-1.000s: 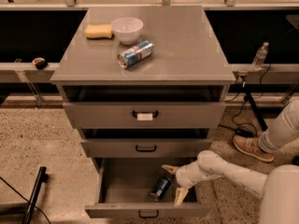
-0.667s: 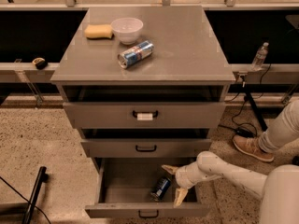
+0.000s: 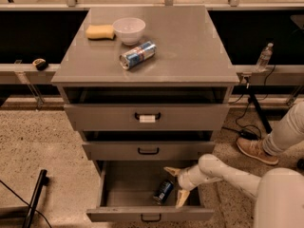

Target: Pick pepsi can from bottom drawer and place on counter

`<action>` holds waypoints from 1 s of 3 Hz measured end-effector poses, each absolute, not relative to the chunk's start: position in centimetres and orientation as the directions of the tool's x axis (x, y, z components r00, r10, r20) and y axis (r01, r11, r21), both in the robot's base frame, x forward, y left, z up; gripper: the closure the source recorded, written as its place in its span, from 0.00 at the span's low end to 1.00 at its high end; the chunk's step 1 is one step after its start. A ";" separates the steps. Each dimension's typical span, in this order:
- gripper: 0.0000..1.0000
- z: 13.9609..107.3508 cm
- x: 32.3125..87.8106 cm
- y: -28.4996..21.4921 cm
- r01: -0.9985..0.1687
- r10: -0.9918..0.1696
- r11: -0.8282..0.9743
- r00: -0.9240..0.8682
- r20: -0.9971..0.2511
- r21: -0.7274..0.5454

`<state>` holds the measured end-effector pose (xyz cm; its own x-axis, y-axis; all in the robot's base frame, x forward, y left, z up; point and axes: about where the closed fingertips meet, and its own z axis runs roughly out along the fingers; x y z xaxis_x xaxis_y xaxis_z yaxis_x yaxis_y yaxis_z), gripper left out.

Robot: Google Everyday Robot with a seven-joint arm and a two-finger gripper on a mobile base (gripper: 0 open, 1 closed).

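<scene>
The bottom drawer [image 3: 142,214] was pulled right out. The pepsi can [image 3: 164,192] lay tipped on its floor, dark and shiny, but I couldn't make out the logo. The gripper [image 3: 174,186] was down in the drawer with its pale fingers [image 3: 172,171] spread apart, just beside the can and not clamped on it. The white arm [image 3: 228,175] hid the drawer's right side and got cut off at the corner. Up on the smooth grey counter [image 3: 190,46] sat a white bowl [image 3: 129,30], a yellow sponge [image 3: 100,32] and a silvery can [image 3: 137,54] on its side. The floor [image 3: 38,141] was speckled stone.
</scene>
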<state>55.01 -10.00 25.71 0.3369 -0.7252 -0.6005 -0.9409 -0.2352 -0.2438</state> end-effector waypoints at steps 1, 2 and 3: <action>0.00 22.2 57.8 -10.4 -0.928 -0.725 -0.254 0.370 -0.581 -0.273; 0.00 20.0 59.0 -9.9 -0.915 -0.727 -0.293 0.403 -0.557 -0.279; 0.00 18.0 59.4 -8.6 -0.890 -0.719 -0.353 0.456 -0.525 -0.290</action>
